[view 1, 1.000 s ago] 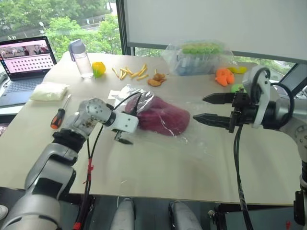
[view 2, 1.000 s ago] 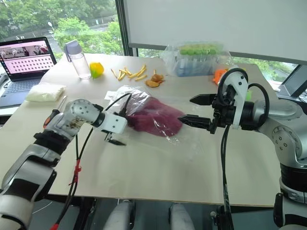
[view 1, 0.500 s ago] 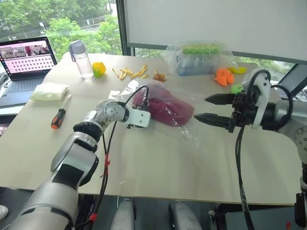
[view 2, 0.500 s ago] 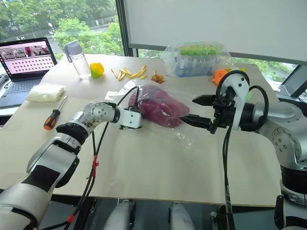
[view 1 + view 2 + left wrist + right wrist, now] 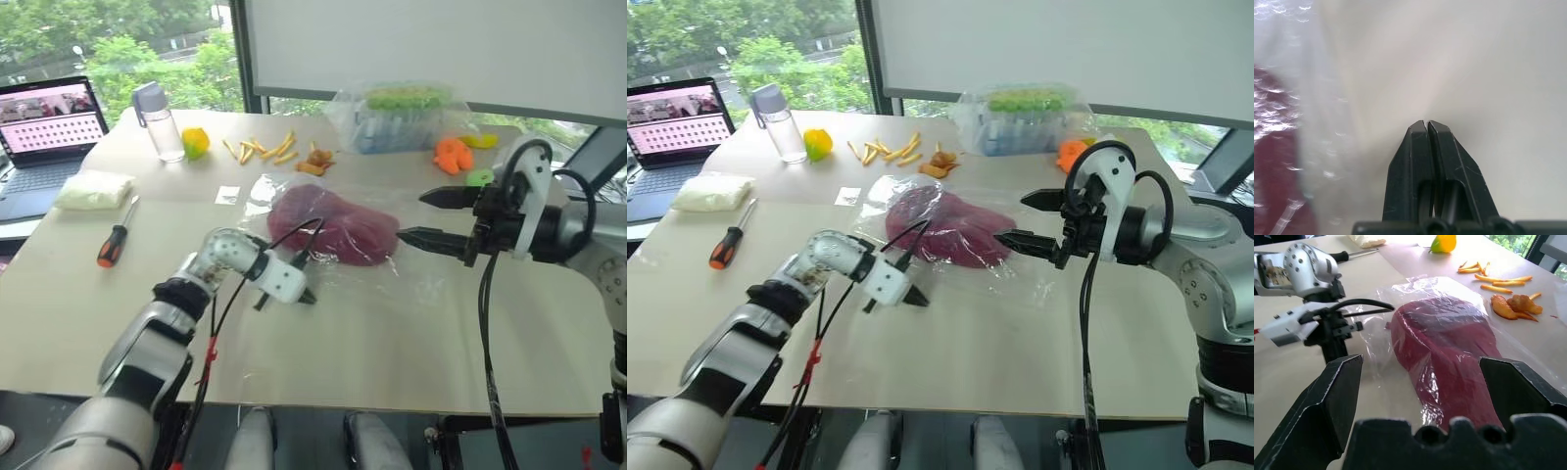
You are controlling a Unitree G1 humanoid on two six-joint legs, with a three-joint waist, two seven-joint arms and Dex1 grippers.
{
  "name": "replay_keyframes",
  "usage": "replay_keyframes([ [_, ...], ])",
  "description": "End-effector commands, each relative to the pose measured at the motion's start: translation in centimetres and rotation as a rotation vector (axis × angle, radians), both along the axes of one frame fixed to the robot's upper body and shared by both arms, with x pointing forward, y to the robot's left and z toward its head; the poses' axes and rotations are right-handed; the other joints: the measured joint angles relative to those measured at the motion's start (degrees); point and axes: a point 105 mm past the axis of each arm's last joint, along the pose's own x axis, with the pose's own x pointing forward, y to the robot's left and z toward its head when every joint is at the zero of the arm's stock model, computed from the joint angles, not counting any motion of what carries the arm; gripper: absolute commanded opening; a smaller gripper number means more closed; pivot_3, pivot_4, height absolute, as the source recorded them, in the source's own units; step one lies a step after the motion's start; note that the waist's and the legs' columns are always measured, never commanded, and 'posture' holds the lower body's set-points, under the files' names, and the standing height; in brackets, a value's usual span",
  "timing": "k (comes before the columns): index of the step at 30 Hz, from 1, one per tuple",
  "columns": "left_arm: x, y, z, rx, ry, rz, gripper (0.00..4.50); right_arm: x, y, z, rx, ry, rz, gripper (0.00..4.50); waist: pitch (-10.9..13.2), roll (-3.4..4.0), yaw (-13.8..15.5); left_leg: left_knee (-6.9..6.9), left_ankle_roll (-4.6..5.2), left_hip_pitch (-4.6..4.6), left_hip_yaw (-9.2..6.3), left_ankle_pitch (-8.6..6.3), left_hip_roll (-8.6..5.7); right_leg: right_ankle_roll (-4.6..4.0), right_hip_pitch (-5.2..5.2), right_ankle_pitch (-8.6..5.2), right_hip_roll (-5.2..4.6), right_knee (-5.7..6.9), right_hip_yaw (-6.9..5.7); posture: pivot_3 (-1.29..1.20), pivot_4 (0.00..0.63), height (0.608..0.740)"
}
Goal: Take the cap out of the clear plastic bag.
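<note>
I see the cap (image 5: pixel 333 227) lying on the desk (image 5: pixel 392 343) inside the clear plastic bag (image 5: pixel 416 284), roughly at the desk's centre. The bag spreads flat around it, with loose film trailing toward 4 o'clock of the cap.

My left hand (image 5: pixel 299 292) sits low over the desk at about 7 o'clock from the cap, at the near edge of the bag. Its fingers (image 5: pixel 1425 147) are pressed together tip to tip in the left wrist view; the film lies just beside them, and I cannot tell whether any of it is pinched between them.

My right hand (image 5: pixel 436 217) hangs above the desk at 3 o'clock of the cap, its two fingers (image 5: pixel 1327 401) spread wide and holding nothing, pointing toward the cap's end.

At 9 o'clock of the cap lies a screwdriver (image 5: pixel 116 238) with an orange handle, well apart. Toward 12 o'clock are scattered fries (image 5: pixel 263 148) and a wrapped tray of green items (image 5: pixel 402 117).
</note>
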Motion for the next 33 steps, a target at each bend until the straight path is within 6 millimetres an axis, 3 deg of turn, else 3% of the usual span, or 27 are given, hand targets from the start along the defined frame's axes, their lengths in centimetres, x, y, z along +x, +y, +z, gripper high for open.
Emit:
replay_keyframes([
  [1, 1.6, 7.5, -2.5, 0.280, -0.007, 0.244, 0.12, 0.1, 0.5, 1.3, 0.003, -0.074, 0.031, 4.50, -0.06, -0.01, -0.45, 0.00, -0.01, 0.25, 0.00, -0.01, 0.00, -0.02, 0.18, 0.01, 0.00, 0.05, 0.01, 0.00, 0.150, 0.740],
  [5, 4.0, 10.3, -1.3, 0.316, -0.150, 0.405, 0.12, 0.4, 0.8, 1.4, 0.002, -0.081, 0.044, 4.50, -0.20, 0.20, -1.59, -0.08, -0.46, 0.67, 0.01, -0.31, -0.01, -0.06, 0.40, -0.01, -0.04, 0.01, 0.05, 0.00, 0.150, 0.740],
  [12, 9.9, 13.6, 2.5, 0.283, -0.622, 0.778, 0.12, 0.6, 0.6, 1.3, -0.007, -0.085, 0.034, 4.50, -0.23, 0.24, -1.41, 0.05, -0.48, 0.61, 0.07, -0.32, -0.05, -0.06, 0.12, -0.01, -0.06, 0.49, 0.12, 0.00, 0.150, 0.740],
  [16, 11.6, 14.8, 5.3, 0.246, -0.840, 0.907, 0.12, 0.5, 0.5, 1.4, -0.009, -0.089, 0.020, 4.50, -0.19, 0.18, -1.29, 0.00, -0.47, 0.37, 0.07, -0.31, -0.05, -0.09, -0.15, -0.03, -0.03, 0.63, 0.11, 0.00, 0.150, 0.740],
  [19, 12.0, 15.5, 6.3, 0.232, -0.905, 0.976, 0.12, 0.6, 0.4, 1.4, -0.011, -0.091, 0.010, 4.50, -0.15, 0.10, -0.83, -0.04, -0.44, 0.03, 0.05, -0.29, -0.05, 0.23, -0.40, -0.12, -0.02, 0.64, 0.09, 0.00, 0.150, 0.740],
  [23, 12.4, 14.5, 6.7, 0.140, -0.912, 1.003, 0.12, 0.5, 0.4, 1.5, -0.007, -0.090, 0.003, 4.50, -0.13, 0.09, 0.33, -0.04, -0.09, -0.76, 0.05, -0.07, -0.10, 0.40, -1.07, -0.11, -0.02, 0.66, 0.09, 0.00, 0.150, 0.740],
  [26, 12.6, 12.0, 7.3, -0.043, -0.800, 1.000, 0.12, 0.4, 0.3, 1.4, -0.011, -0.083, -0.002, 4.50, -0.09, 0.02, 1.30, -0.06, -0.10, -0.85, 0.04, -0.13, -0.11, 0.39, -1.12, -0.15, -0.02, 0.58, 0.05, 0.00, 0.150, 0.740],
  [28, 12.7, 11.7, 8.7, -0.074, -0.840, 0.983, 0.92, 0.3, 0.3, 1.3, -0.012, -0.080, -0.005, 4.50, -0.07, -0.01, 1.70, -0.04, -0.11, -0.88, 0.04, -0.13, -0.10, 0.41, -1.13, -0.15, -0.03, 0.54, 0.05, 0.00, 0.150, 0.740],
  [31, 12.9, 12.7, 15.2, -0.191, -1.019, 1.017, 1.88, 0.3, -0.1, 1.3, -0.014, -0.079, -0.023, 4.50, 0.07, -0.26, 1.72, 0.04, -0.11, -0.88, 0.04, -0.13, -0.10, 0.44, -1.11, -0.11, -0.03, 0.54, 0.05, 0.00, 0.150, 0.740],
  [33, 12.6, 12.0, 18.4, -0.338, -1.058, 1.018, 2.66, 0.3, -0.2, 1.3, -0.011, -0.079, -0.032, 4.50, 0.12, -0.34, 1.67, 0.05, -0.12, -0.90, 0.04, -0.12, -0.08, 0.45, -1.12, -0.03, -0.02, 0.55, 0.02, 0.00, 0.150, 0.740],
])
